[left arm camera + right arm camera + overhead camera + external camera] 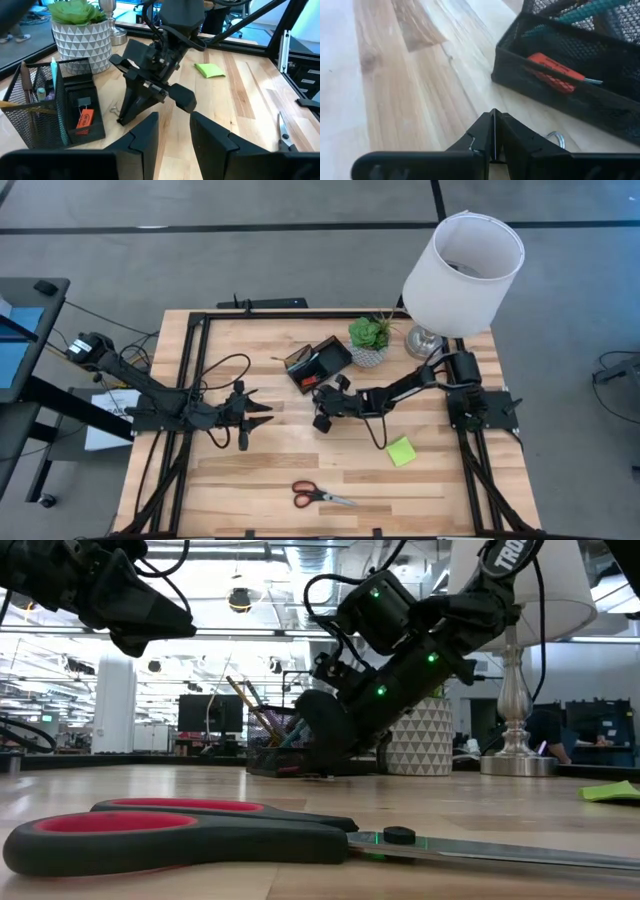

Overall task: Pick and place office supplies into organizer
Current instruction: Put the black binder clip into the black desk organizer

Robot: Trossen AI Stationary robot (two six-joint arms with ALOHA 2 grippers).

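The black mesh organizer (318, 363) stands at the table's middle, toward the far side, with pens (54, 75) upright in its cup and an orange item (86, 120) in a tray compartment. My right gripper (493, 131) is shut and slants down to the table just in front of the organizer (570, 65); it also shows in the high view (314, 402). A small wire clip (555, 137) lies beside its fingers. My left gripper (172, 132) is open and empty, hovering left of it (262, 418). Red-handled scissors (320, 496) and a lime-green sticky pad (401, 451) lie flat on the table.
A potted plant (370, 340) in a white patterned pot and a lamp with a white shade (462, 265) stand behind and to the right of the organizer. Black frame rails (190, 380) run along the table's left, far and right sides. Bare wood lies between the scissors and the grippers.
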